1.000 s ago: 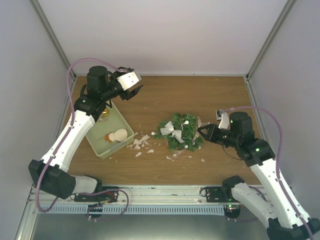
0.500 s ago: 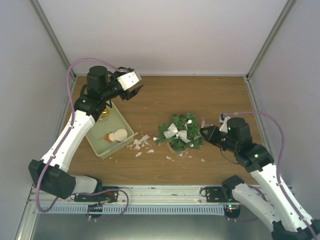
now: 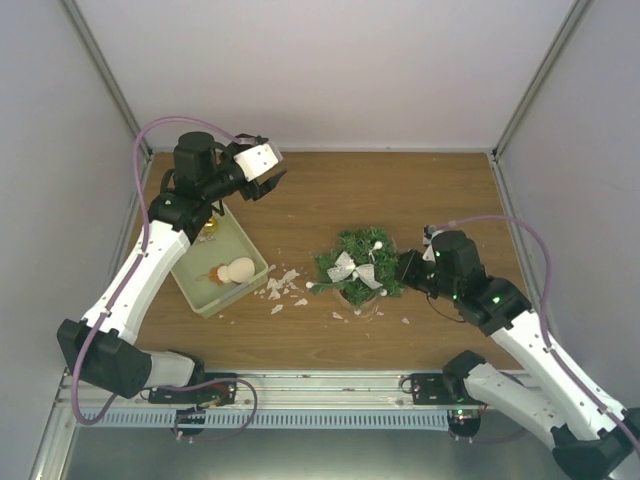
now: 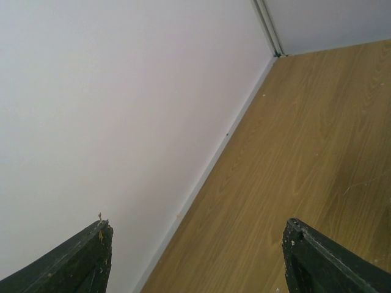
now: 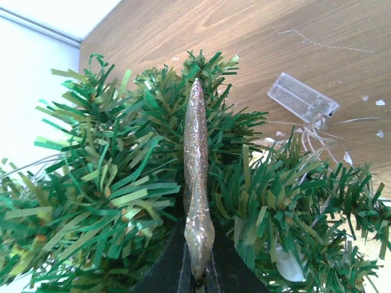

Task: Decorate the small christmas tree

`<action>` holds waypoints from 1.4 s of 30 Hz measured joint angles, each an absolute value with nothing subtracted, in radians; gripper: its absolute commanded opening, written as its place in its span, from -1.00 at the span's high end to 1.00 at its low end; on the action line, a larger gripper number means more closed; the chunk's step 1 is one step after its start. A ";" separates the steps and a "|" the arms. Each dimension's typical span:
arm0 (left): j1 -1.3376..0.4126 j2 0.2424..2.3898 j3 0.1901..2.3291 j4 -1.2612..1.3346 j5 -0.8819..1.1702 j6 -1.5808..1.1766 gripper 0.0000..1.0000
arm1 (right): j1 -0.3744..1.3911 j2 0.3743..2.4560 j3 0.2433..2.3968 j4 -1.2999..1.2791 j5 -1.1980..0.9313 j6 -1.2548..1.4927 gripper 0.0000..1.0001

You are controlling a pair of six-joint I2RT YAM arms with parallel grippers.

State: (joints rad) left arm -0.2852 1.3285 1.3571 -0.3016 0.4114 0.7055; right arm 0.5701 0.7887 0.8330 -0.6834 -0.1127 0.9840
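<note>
The small christmas tree (image 3: 358,262) stands mid-table with a silver bow (image 3: 349,268) and small white balls on it. My right gripper (image 3: 405,268) is pressed against the tree's right side. In the right wrist view it (image 5: 198,278) is shut on a thin glittery silver ornament (image 5: 197,152), seen edge-on and pushed in among the green branches (image 5: 110,183). My left gripper (image 3: 270,182) hovers high at the back left, beyond the tray. Its jaws (image 4: 198,235) are open and empty, facing the wall and the bare wood.
A pale green tray (image 3: 198,290) at the left holds a white figure (image 3: 240,268) and a gold bauble (image 3: 208,230). White scraps (image 3: 285,285) litter the wood between tray and tree. A clear battery box (image 5: 302,97) with thin wire lies in front of the tree.
My right arm has pushed left into the tree with the silver ornament. The tree has shifted and looks more compact. The left arm has not moved.
</note>
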 measured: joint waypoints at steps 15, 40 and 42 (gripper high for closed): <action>-0.285 1.328 1.357 -0.302 0.430 0.687 -0.54 | 0.573 0.753 0.890 -0.763 -0.069 0.973 0.34; -0.197 1.370 1.346 -0.357 0.403 0.770 -0.98 | 0.573 0.743 1.195 -1.140 0.237 0.934 -0.82; -0.159 1.395 1.353 -0.389 0.414 0.777 -0.98 | 0.573 0.750 1.216 -1.158 0.270 0.926 -0.99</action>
